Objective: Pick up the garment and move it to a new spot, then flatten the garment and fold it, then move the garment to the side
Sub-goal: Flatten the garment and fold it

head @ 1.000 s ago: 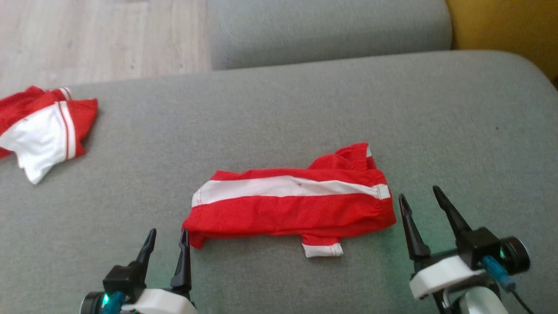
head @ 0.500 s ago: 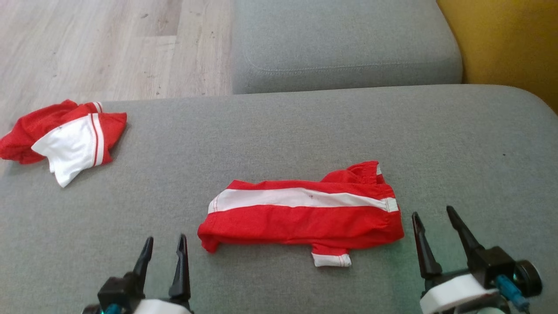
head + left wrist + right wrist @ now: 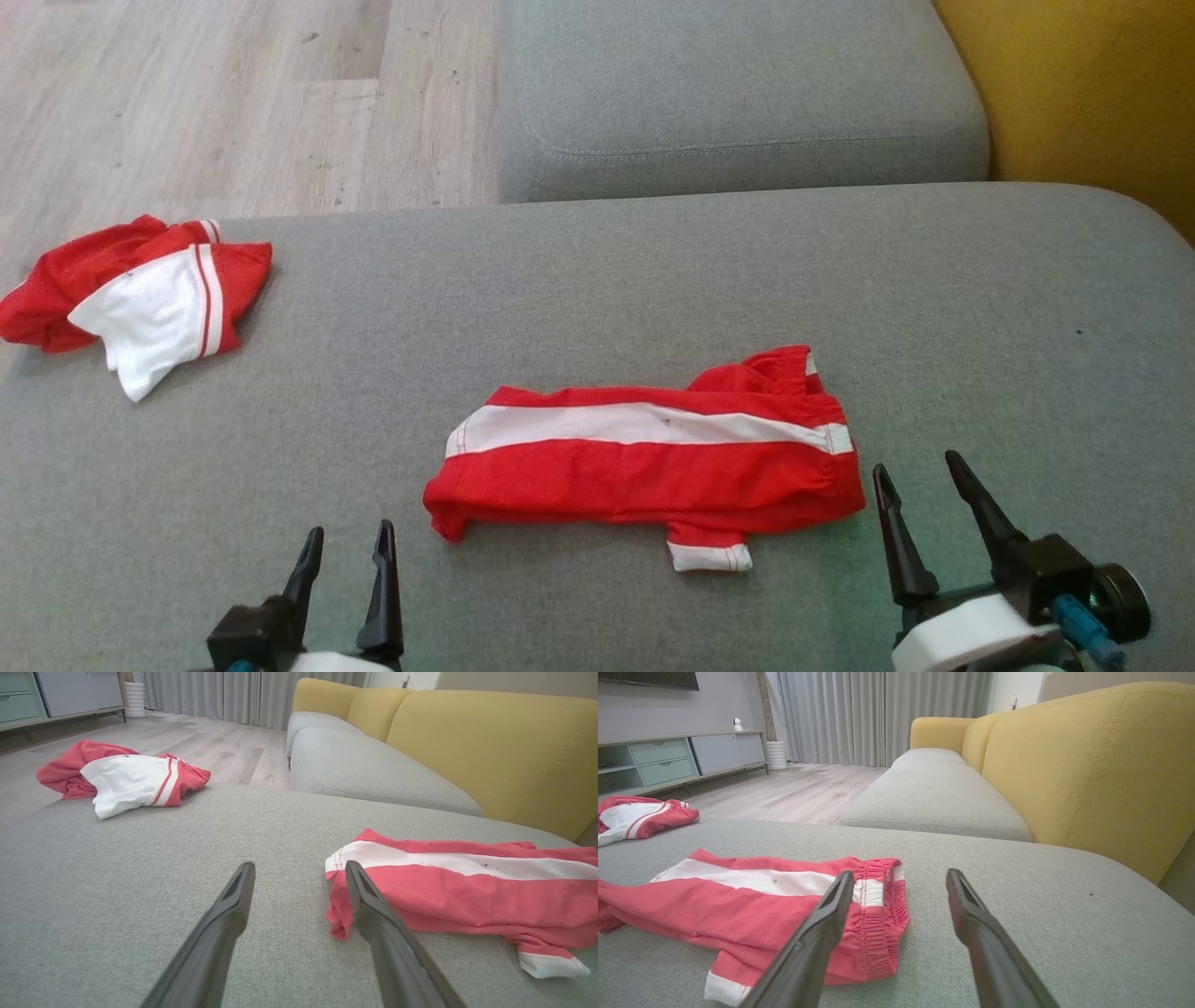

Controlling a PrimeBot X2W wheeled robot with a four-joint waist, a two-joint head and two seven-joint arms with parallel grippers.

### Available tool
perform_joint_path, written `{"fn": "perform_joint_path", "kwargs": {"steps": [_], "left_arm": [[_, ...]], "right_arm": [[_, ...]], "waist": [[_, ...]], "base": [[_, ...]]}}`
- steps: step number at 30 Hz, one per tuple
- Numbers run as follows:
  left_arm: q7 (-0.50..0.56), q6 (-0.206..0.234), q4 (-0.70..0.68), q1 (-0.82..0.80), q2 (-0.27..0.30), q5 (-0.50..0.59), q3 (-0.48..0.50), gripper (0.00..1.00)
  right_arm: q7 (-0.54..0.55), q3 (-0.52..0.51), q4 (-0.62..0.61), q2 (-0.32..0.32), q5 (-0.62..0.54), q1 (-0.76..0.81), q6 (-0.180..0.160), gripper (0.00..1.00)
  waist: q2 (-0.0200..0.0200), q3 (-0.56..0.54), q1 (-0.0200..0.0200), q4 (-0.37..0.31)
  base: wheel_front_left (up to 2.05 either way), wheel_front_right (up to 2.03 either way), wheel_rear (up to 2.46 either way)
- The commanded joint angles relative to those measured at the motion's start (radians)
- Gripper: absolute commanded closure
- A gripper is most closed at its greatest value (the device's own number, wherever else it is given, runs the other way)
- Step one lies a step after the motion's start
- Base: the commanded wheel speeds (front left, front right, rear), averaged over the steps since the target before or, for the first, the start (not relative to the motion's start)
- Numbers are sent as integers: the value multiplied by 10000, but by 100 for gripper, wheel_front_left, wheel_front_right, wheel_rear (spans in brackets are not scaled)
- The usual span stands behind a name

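The garment (image 3: 644,467) is a red piece with a white stripe, lying folded in a long flat strip in the middle of the grey cushion (image 3: 579,280). My left gripper (image 3: 350,530) stands open just off its left end, touching nothing. In the left wrist view the garment (image 3: 467,891) lies to the right of the open left gripper (image 3: 299,865). My right gripper (image 3: 915,464) is open beside the garment's right end. The right wrist view puts the elastic waistband end of the garment (image 3: 738,900) behind the left finger of the right gripper (image 3: 900,873).
A second red and white garment (image 3: 140,294) lies crumpled at the cushion's far left edge. Beyond the cushion are another grey seat (image 3: 738,93), a yellow backrest (image 3: 1083,93) on the right and wooden floor (image 3: 233,93) at the far left.
The head camera tilted, so the whole picture slid down and right. My left gripper has drawn back from the garment's left corner. The garment lies as before.
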Motion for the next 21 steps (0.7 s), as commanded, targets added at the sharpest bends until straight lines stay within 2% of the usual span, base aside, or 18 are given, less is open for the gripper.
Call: {"fn": "perform_joint_path", "kwargs": {"steps": [1, 10, 16, 21], "left_arm": [[-72, 31, -205, -386, 107, -54, 400, 0], [-68, 82, -255, -453, 122, -26, 350, 0], [-50, 128, -383, -570, 127, 48, 278, 0], [-42, 147, -486, -633, 130, 106, 228, 0]], "right_arm": [[-28, 226, -281, -35, 102, -340, -7, 0], [205, 272, -249, -35, 53, -639, -7, 0], [1742, 327, -123, -35, 543, -1412, -7, 0], [3102, 462, 57, -40, 461, -1908, -7, 0]], "waist": [[-1, 5, 0, 11], [-1, 107, 0, 46], [-1, 290, 0, 141], [-1, 447, 0, 294]], "base": [[0, 0, 0], [0, 0, 0], [0, 0, 0], [0, 0, 0]]}}
